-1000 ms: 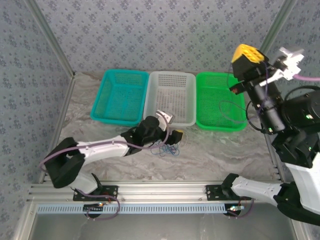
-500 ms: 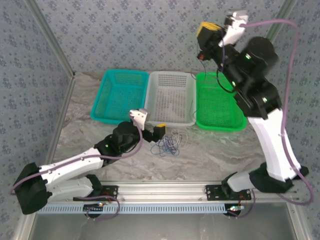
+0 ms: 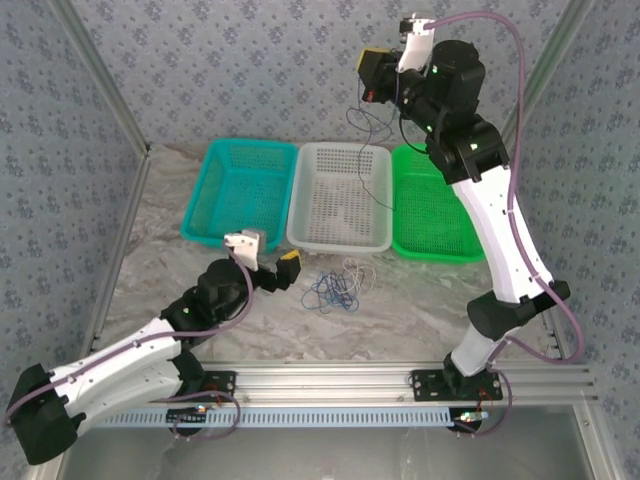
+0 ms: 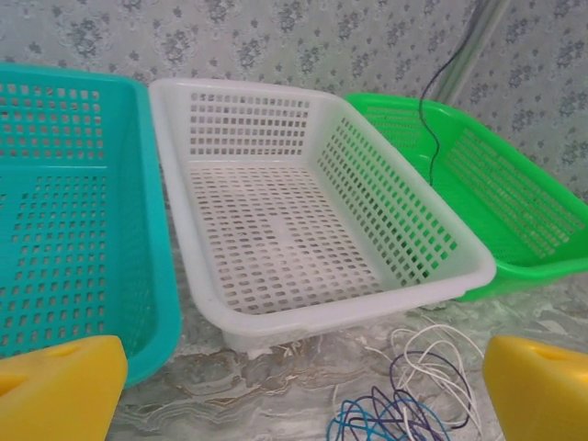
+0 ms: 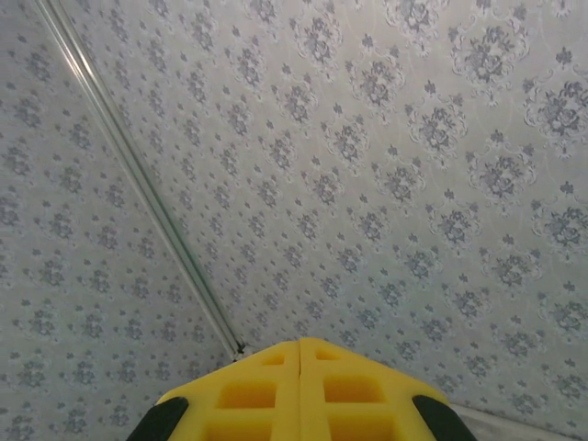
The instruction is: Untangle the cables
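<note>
Yellow fingers [image 5: 248, 386] of the right gripper [image 3: 372, 92] are pinched shut on a thin dark cable [image 4: 423, 106]. It is held high over the white perforated plastic basket [image 3: 305, 215], presumably to draw it free. The left gripper [image 3: 283, 270] is spread wide beside the near blue-and-whitish cable tangle [image 3: 335, 290].

We see a flat grey table top [image 3: 430, 305] with a stony pattern. A teal plastic basket [image 3: 197, 205], a white plastic basket [image 3: 338, 245] and a green plastic basket [image 3: 436, 255], all with holes, stand on it side by side. A small heap of thin blue and whitish cables [image 3: 336, 290] lies just in front of the white one.
</note>
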